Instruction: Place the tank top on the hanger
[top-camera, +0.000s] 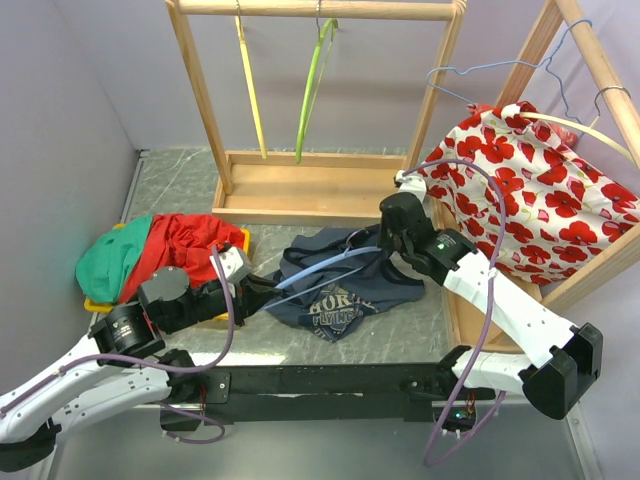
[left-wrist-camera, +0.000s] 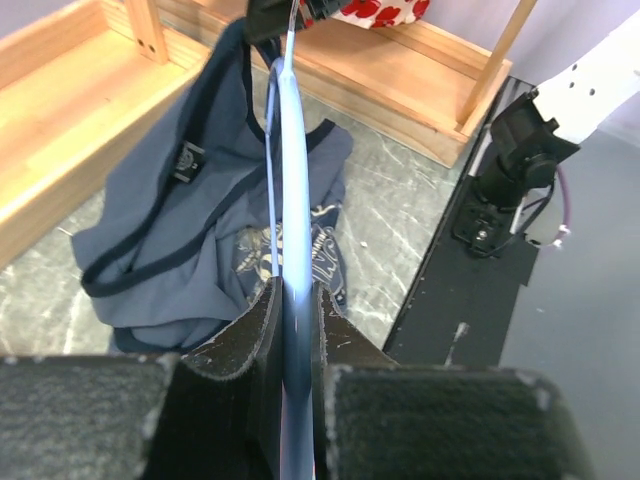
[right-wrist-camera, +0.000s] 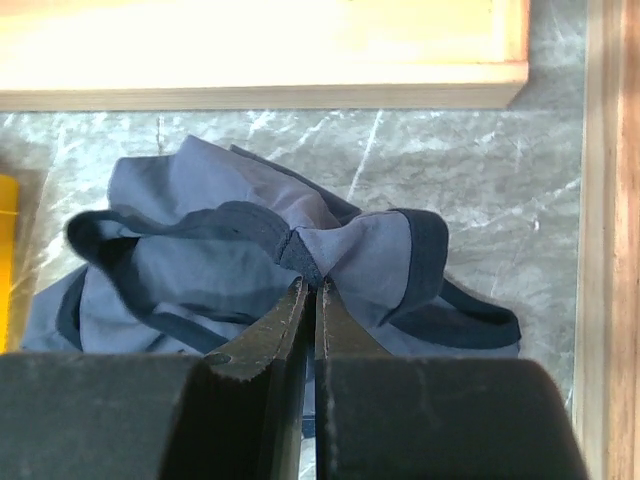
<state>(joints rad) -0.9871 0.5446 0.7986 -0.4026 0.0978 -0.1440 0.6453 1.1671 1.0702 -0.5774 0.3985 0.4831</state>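
The tank top (top-camera: 335, 298) lies crumpled on the surface (top-camera: 415, 322) at centre frame. The jaws of the left gripper (left-wrist-camera: 295, 300) clamp the hanger (left-wrist-camera: 290, 175) above it; those of the right gripper (right-wrist-camera: 312, 285) pinch its fabric.

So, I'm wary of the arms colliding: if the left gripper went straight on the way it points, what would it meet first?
Probably the tank top, bunched beside the hanger that the left gripper clamps; just past it, the right gripper at the hanger's far end. Depth is unclear.
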